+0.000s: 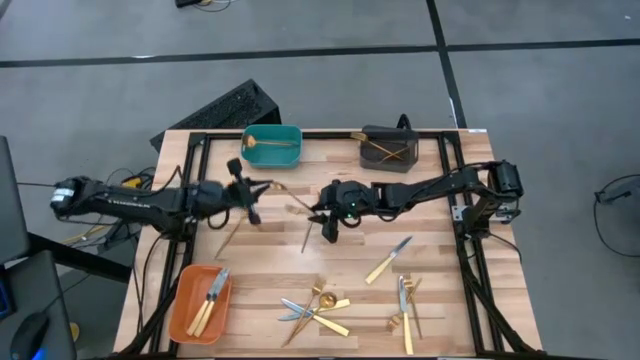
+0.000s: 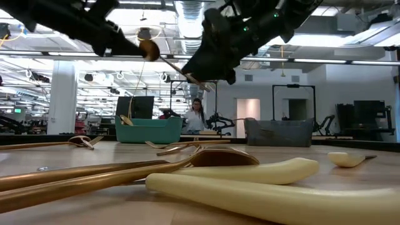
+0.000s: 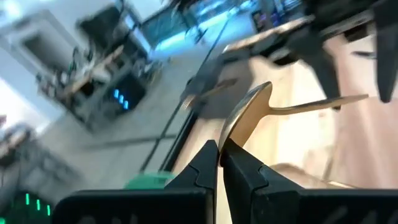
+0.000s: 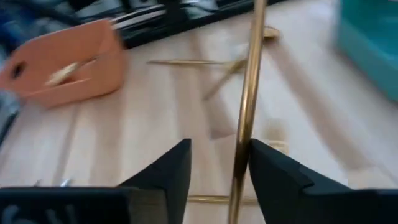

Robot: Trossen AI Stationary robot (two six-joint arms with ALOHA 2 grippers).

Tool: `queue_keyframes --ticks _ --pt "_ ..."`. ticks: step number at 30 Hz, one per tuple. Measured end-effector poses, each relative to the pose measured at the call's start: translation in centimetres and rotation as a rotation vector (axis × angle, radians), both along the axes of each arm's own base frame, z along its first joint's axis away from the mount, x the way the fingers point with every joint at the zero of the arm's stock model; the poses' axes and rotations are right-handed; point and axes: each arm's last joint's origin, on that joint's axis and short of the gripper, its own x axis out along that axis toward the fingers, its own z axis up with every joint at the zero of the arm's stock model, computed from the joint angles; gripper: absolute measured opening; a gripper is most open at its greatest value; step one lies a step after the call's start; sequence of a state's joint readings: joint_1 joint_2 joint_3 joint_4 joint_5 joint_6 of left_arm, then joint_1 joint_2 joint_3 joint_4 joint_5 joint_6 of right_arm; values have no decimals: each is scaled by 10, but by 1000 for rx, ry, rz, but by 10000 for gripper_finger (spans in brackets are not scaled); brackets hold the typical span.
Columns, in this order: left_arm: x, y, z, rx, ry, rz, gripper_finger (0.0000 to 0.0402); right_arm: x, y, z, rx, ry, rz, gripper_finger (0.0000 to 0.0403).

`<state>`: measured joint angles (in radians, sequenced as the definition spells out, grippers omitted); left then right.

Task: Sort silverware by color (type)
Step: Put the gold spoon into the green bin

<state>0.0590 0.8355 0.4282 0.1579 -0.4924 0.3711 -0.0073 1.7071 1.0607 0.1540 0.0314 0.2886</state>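
Pinching the gold spoon point(image 3: 249, 115) in shut left jaws, while the right jaws stand open around its handle.

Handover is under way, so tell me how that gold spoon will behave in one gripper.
Likely stiff: the gold spoon stays straight. The left gripper pinches only its bowl, so it may pivot. Its polished handle looks slippery between the right gripper's open fingers.

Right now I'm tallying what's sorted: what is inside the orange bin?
The orange bin holds a few knives with pale handles, blades pointing toward the table's middle. They overlap, so an exact count, or anything beneath them, cannot be seen.
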Motion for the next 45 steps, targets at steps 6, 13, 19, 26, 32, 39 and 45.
queue_keyframes --ticks 6,13,19,26,32,39,45 --pt "-10 37 -3 -134 -68 236 0 -4 -4 -5 -33 70 -99 197" --pt "-31 75 -8 -192 -88 521 0 -7 6 -9 -35 114 -69 187" --pt "-45 97 -7 -288 -170 520 0 -7 10 -9 -38 124 -57 181" --pt "-60 114 -9 -336 -208 599 0 -7 9 -9 -25 120 -76 180" --pt "-64 127 -28 -444 -138 684 0 -7 8 -9 -49 114 -127 180" --pt "-58 139 -36 -447 -166 732 36 -3 1 -22 -185 146 -300 180" --pt "-53 144 -40 -485 -193 703 113 8 2 -53 -181 202 -268 180"
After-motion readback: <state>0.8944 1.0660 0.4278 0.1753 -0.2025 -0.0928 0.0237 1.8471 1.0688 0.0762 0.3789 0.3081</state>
